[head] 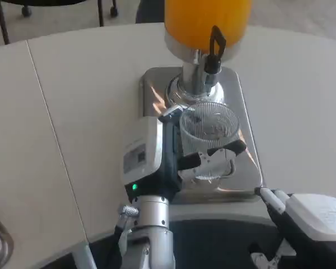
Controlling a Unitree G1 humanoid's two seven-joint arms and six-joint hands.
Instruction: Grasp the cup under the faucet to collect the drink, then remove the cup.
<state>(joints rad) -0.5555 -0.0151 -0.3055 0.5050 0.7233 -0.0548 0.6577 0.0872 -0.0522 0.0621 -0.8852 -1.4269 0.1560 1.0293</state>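
Left hand: left hand (173, 154) is wrapping its fingers (221, 158) around the near side of the clear ribbed cup (208, 137), gripping it from the left with its white back facing up and a green light glowing near the wrist.
Cup: it is held upright above the steel drip tray (242, 101), just in front of the dispenser's chrome pedestal and roughly below the black tap lever (215, 49); whether any drink is in it cannot be told.
Right hand: right hand (311, 224) is resting low at the near right corner, well apart from the cup, holding nothing; how far its fingers are spread cannot be told.
Dispenser: juice dispenser (207, 22) is showing a tank of orange drink above the chrome pedestal, standing at the far end of the tray.
Desk: white desk (84, 101) is carrying the tray, with a seam running down its left part.
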